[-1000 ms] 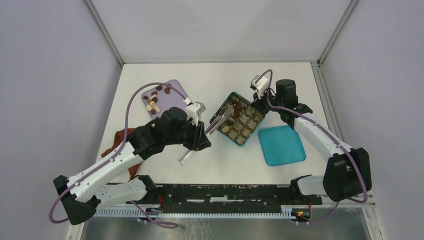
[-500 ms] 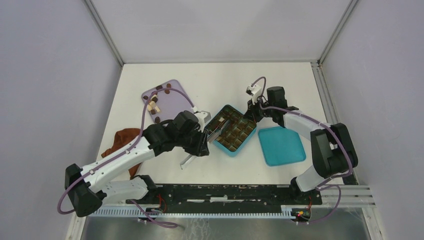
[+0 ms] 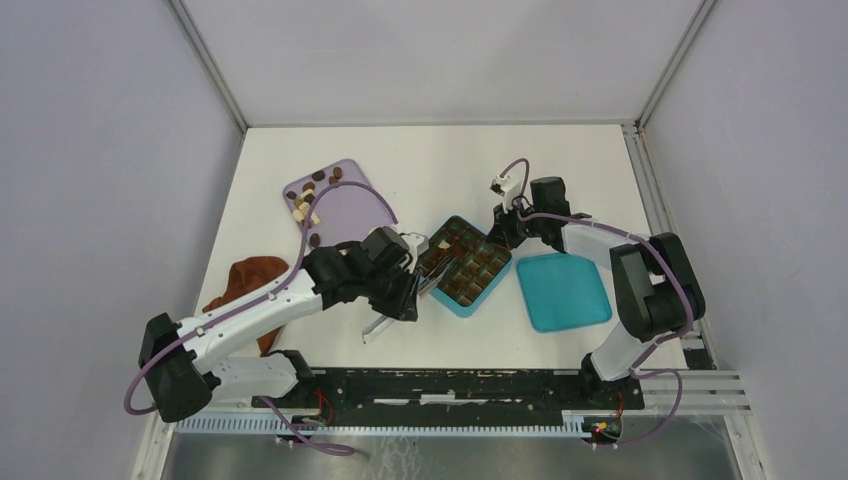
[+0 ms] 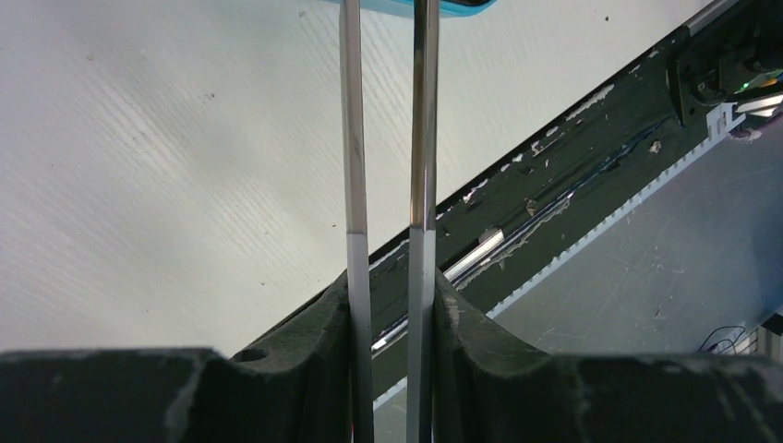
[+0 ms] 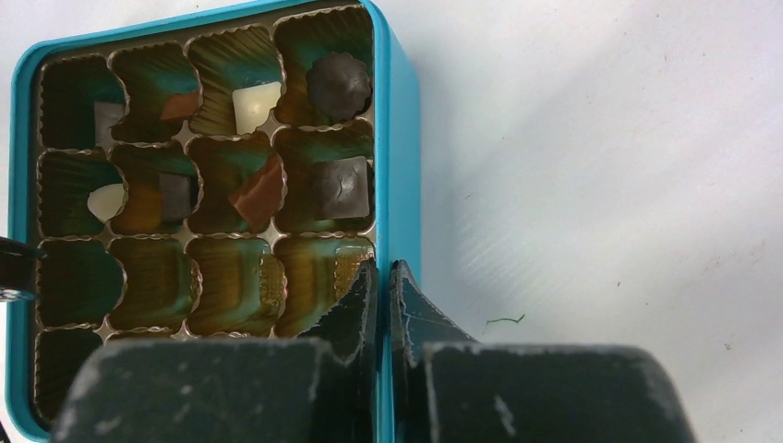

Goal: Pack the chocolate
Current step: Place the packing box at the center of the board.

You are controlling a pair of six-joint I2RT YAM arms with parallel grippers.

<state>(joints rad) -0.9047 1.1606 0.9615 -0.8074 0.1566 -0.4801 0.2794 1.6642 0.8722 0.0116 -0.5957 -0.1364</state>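
Several small chocolate pieces lie on the lilac tray at the back left. The teal box with a grid of cells holds several pieces, dark, cream and reddish. My right gripper is shut on the box's far right wall, one finger inside and one outside. My left gripper is shut on metal tweezers, whose two blades run up between my jaws. Their tips reach over the box's near left edge in the top view and are cut off in the left wrist view.
The teal lid lies flat just right of the box. A reddish-brown cloth lies at the left, partly under my left arm. The black rail runs along the table's near edge.
The box has slid nearer and to the left with my right gripper on its wall. My left gripper with the tweezers has drawn back toward the near edge.
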